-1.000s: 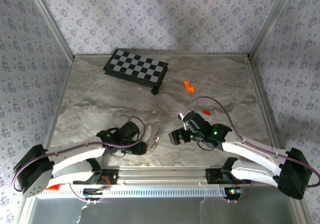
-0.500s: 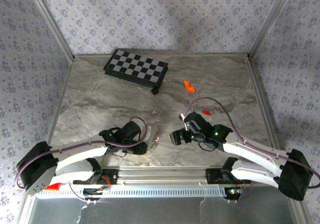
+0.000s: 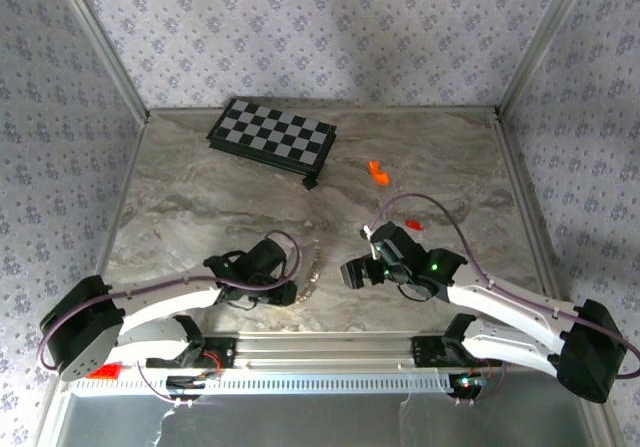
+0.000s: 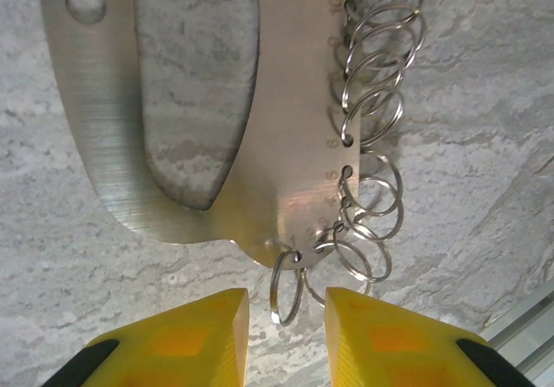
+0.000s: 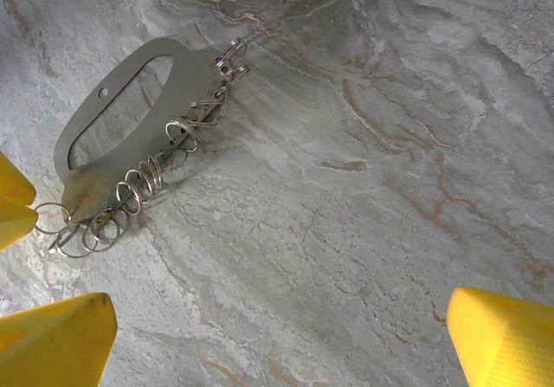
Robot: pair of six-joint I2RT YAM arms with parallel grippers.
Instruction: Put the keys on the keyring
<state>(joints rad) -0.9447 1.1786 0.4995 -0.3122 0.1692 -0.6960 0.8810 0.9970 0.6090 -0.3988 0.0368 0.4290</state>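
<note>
1. The keyring (image 4: 286, 101) is a flat silver plate with an oval opening and a row of split rings along one edge. It is laid on the marble table (image 3: 200, 207) near the front edge, between the two grippers.
2. Small engraved figures are seen beside the holes of the plate, but they cannot be read with certainty.
3. The left gripper (image 4: 286, 305) is held low at the near end of the keyring. Its jaws are narrow, and the last split ring stands between the yellow fingertips (image 4: 190, 335) with a small gap on each side.
4. The right gripper (image 5: 277, 318) is spread wide above the table, just to the right of the keyring, and nothing is held in it.
5. A red key (image 3: 413, 225) is found on the table behind the right gripper, well apart from the keyring. An orange piece (image 3: 377, 172) lies farther back, and a chequered board (image 3: 272, 137) lies at the back left.
6. Compared with one second earlier, the left arm has been brought slightly forward, towards the keyring. The keyring, red key, orange piece and chequered board have kept their places, and the right gripper has hardly been moved.
</note>
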